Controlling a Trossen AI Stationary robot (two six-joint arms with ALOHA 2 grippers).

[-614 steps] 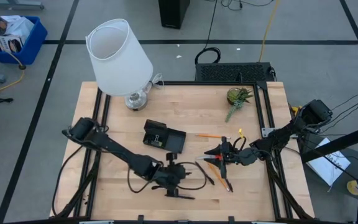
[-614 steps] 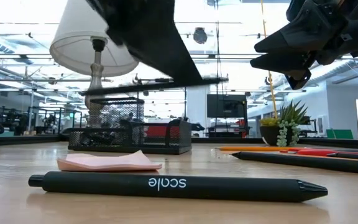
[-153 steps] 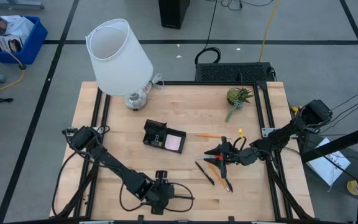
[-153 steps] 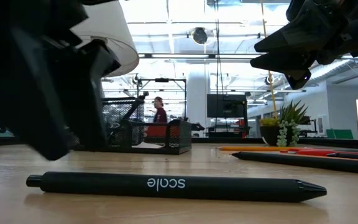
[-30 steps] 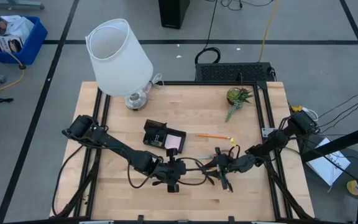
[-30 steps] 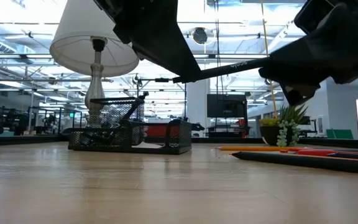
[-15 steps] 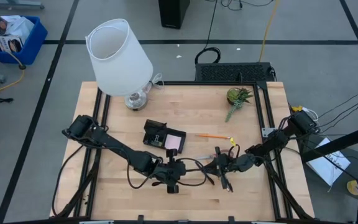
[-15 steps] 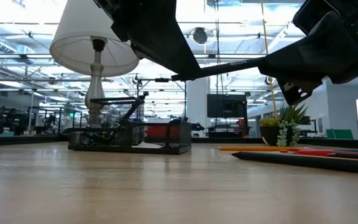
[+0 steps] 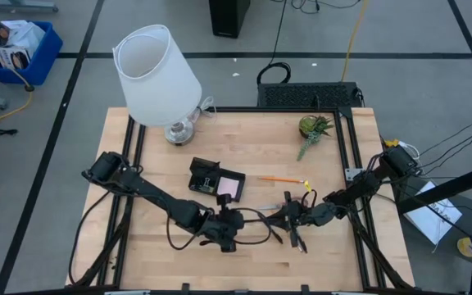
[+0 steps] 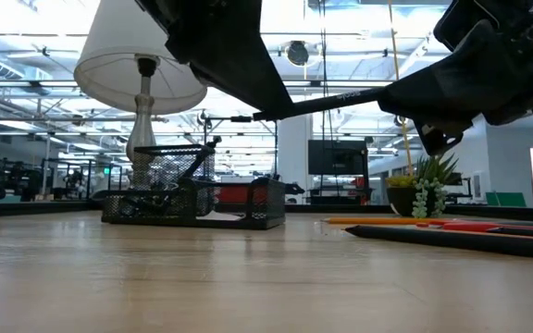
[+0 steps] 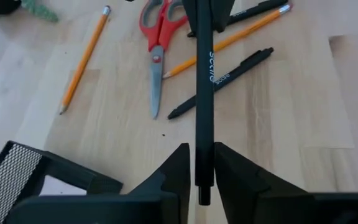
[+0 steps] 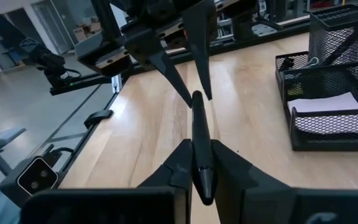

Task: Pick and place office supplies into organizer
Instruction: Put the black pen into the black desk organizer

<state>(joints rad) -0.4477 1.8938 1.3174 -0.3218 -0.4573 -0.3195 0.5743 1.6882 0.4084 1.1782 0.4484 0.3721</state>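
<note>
The right (image 9: 283, 216) gripper pinches one end of a black pen (image 11: 202, 87), the left's fingers parted around the other end, the pen held in the air over the bench's front middle, organizer (image 9: 216, 181) just behind.

Bright, even overhead light; the table (image 9: 252, 139) shows soft, faint shadows. In the low view, ceiling lights (image 10: 340, 18) glare white, silhouetting the arms; near tabletop is blurred
</note>
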